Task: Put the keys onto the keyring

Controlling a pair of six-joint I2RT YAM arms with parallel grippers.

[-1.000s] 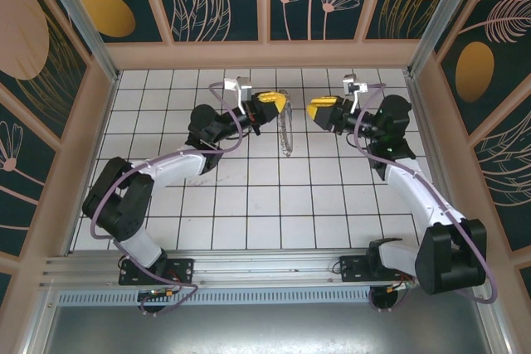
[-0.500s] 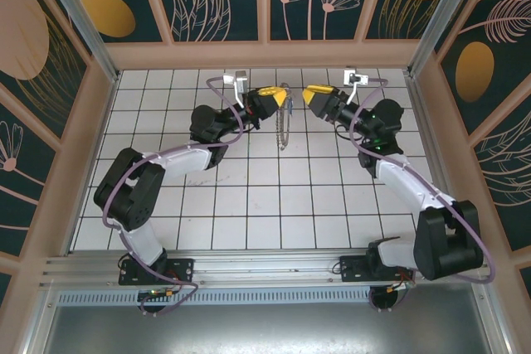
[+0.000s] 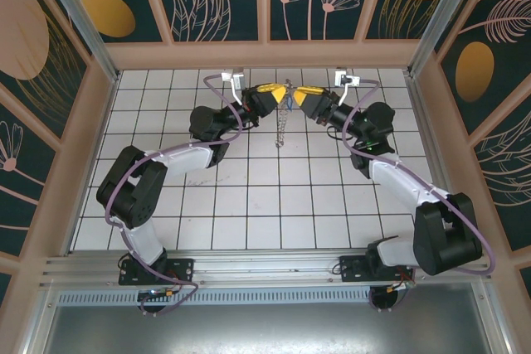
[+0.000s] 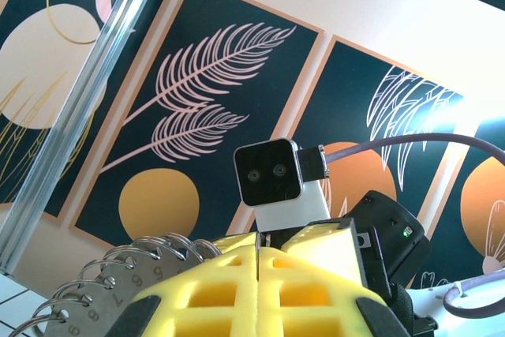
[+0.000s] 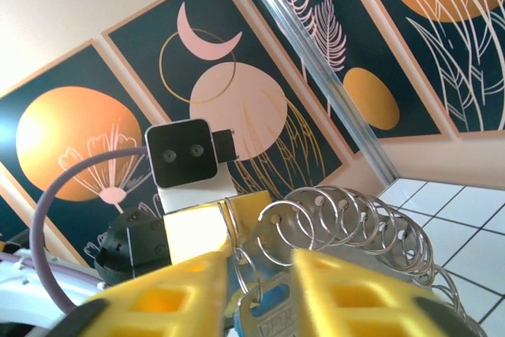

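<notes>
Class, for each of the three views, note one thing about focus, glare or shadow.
Top external: even light, sharp throughout, the keyring clear against the white tiles. Left wrist: glare washes out the wall panel at right; the left gripper, close up, looks soft. Right wrist: the right gripper blurs up close; the rings beyond are crisp.

At 6 o'clock the right claw (image 5: 257,278) shows two yellow fingers (image 5: 158,301) standing apart. A silver key (image 5: 264,313) with a blue head sits in the gap; whether they pinch it is unclear. From the key, the keyring (image 5: 355,222), a row of wire loops on a punched metal strip, curves off toward 4 o'clock. At 9 o'clock the left claw (image 5: 193,230) faces in, with its wrist camera (image 5: 183,155) above it and a purple cable (image 5: 75,179) beside it. The white-tiled desk (image 5: 465,234) lies at 3 o'clock.
</notes>
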